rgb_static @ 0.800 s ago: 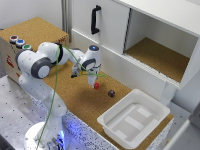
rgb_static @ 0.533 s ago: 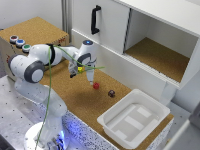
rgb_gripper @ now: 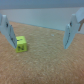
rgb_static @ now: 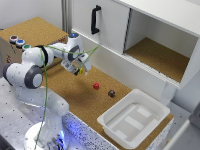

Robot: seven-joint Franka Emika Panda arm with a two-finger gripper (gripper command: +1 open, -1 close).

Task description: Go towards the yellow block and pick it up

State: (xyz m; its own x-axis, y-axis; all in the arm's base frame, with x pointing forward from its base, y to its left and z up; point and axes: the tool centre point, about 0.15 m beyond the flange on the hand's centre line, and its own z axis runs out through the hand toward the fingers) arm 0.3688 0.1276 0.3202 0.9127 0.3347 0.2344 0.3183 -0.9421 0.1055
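- Hovering over the cork surface [rgb_static: 75, 95] with the gripper [rgb_static: 80, 70] spread wide and nothing between the fingers [rgb_gripper: 6, 31], presumably to leave room for straddling the yellow block [rgb_gripper: 21, 45].
- Resting on the cork between the open fingers, at about eight o'clock in the wrist view, close to one finger rather than centred.
- Barely visible in the exterior view, masked by the hand; shown there instead, at about four o'clock from the gripper: red block [rgb_static: 96, 86], dark purple block [rgb_static: 111, 93], white tray [rgb_static: 150, 107].
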